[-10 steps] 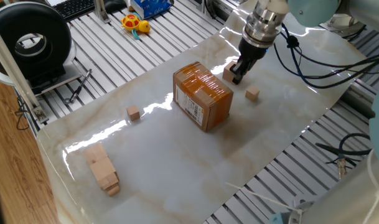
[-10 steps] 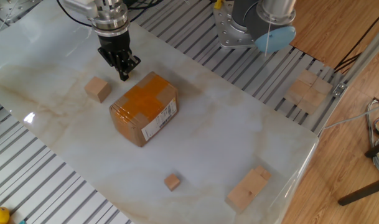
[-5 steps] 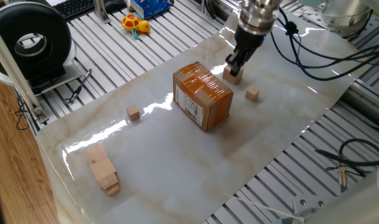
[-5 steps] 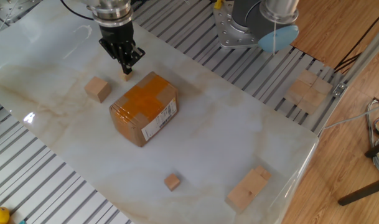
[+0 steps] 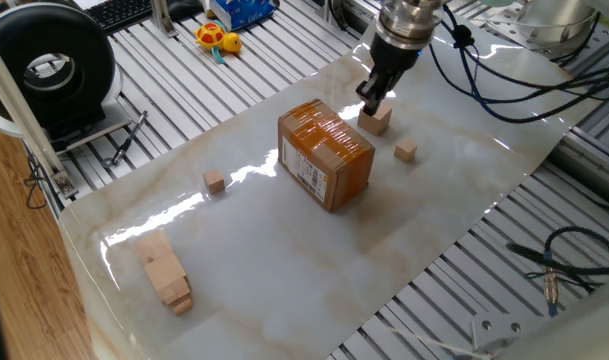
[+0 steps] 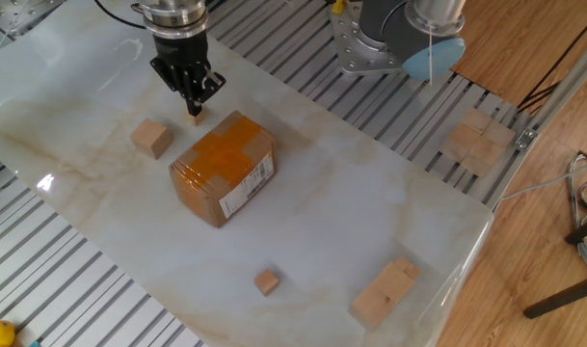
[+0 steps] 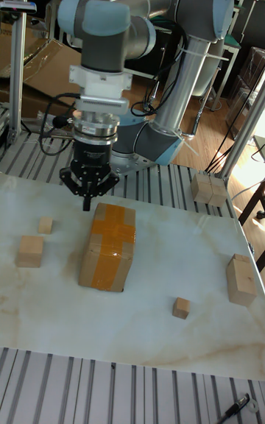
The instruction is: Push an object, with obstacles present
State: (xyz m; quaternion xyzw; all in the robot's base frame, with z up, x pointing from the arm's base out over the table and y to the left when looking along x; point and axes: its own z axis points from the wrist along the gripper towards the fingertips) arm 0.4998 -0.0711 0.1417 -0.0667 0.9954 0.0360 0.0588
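- Your pincer [image 5: 370, 106], the black two-finger gripper on the grey-and-blue arm, points straight down with its fingers drawn together to a narrow tip. There is nothing between them.
- In the tall fixed view the tip [image 7: 87, 203] hangs behind the far end of the orange-brown cardboard box with shiny clear tape and a white label [image 7: 109, 246]. The tip does not touch the table.
- The small light-tan wooden cube [image 6: 196, 121] that you are to push sits just below the pincer tip [image 6: 195, 104] in the other fixed view. In the tall view the same cube [image 7: 46, 225] lies to the left of the tip, apart from it.
- The bigger tan wooden cube [image 5: 377, 120] lies just beside the pincer on the side away from the arm's base. In that one fixed view the fingers appear right over its far edge; they do not touch it.
- A second small tan wooden cube [image 6: 266, 281] lies well away from the pincer, beyond the cardboard box.
- The long stacked tan wooden blocks [image 6: 385, 292] lie farther still, near the edge of the pale marbled table sheet [image 6: 351, 212].
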